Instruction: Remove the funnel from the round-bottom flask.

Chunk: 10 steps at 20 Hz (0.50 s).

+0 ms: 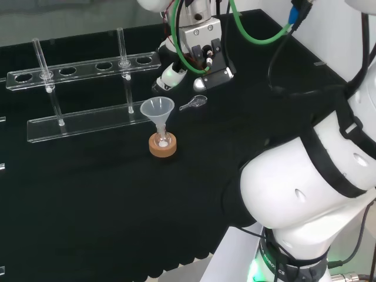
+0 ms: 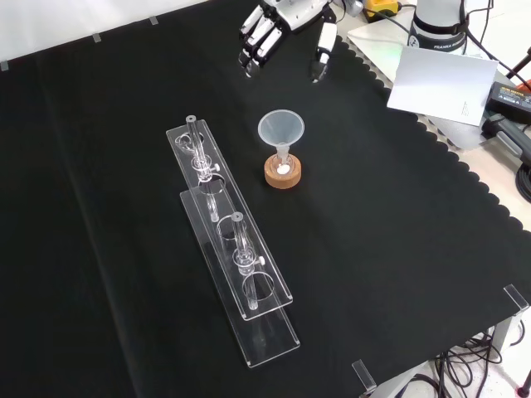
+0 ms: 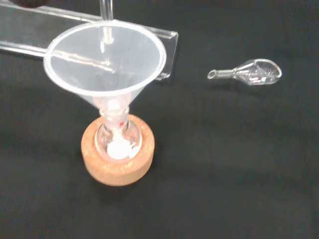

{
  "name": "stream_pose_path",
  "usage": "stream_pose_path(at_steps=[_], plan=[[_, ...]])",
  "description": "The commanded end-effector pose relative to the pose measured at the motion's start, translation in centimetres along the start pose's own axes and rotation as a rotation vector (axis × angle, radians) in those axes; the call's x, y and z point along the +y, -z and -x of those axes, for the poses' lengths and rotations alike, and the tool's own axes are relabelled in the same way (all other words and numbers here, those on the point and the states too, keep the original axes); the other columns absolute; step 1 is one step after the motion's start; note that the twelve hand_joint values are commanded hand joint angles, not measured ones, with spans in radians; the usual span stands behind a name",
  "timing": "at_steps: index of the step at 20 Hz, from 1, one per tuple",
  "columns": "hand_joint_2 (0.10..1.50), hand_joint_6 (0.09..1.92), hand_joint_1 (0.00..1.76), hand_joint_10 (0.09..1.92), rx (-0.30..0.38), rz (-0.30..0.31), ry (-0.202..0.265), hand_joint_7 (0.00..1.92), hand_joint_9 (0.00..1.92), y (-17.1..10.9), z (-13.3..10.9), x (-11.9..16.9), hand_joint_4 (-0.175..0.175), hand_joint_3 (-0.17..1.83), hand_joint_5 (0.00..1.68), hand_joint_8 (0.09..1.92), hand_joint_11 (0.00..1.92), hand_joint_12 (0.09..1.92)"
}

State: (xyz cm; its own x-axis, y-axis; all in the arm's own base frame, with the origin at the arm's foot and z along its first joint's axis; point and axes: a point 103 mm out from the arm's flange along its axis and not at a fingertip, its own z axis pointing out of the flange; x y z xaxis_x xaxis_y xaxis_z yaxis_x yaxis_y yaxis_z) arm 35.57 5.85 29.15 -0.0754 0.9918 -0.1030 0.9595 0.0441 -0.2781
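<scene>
While the funnel [image 1: 157,110] sat upright with its stem in the neck of the round-bottom flask [image 1: 162,141], the hand [image 2: 280,31] hung above the cloth, well apart from both, its fingers [image 2: 255,46] straight and spread from the thumb [image 2: 322,51], holding nothing. The flask rested in a cork ring [image 3: 117,158] near the middle of the black cloth [image 2: 398,232]; white matter lay at its bottom in the wrist view. A clear test-tube rack [image 2: 236,265] stood just beside the flask, to the left in the front view, with two tubes upright in it. A small clear glass piece [image 3: 246,72] lay on its side on the cloth, apart from the flask, between the flask and the hand in the head view
</scene>
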Motion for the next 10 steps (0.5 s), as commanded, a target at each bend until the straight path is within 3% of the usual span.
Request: stream_pose_path(at_steps=[1,6,7,10], plan=[[0.84,0.09,0.56,0.09,-0.025,-0.15,0.035,0.02,0.51,-0.5,-2.1,0.7,-0.002,-0.12,0.19,0.57,0.3,1.45],[0.83,0.09,0.57,0.09,-0.035,-0.217,0.067,0.0,0.4,-0.7,-3.3,1.6,0.0,-0.11,0.11,0.38,0.27,1.48],[0.82,0.09,0.57,0.15,-0.04,-0.227,0.071,0.0,0.36,-0.8,-3.5,1.7,0.001,-0.1,0.1,0.35,0.27,1.49],[0.8,0.09,0.58,0.59,-0.077,-0.261,0.079,0.0,0.16,-1.2,-3.9,2.2,0.002,-0.08,0.09,0.3,0.27,1.51]])
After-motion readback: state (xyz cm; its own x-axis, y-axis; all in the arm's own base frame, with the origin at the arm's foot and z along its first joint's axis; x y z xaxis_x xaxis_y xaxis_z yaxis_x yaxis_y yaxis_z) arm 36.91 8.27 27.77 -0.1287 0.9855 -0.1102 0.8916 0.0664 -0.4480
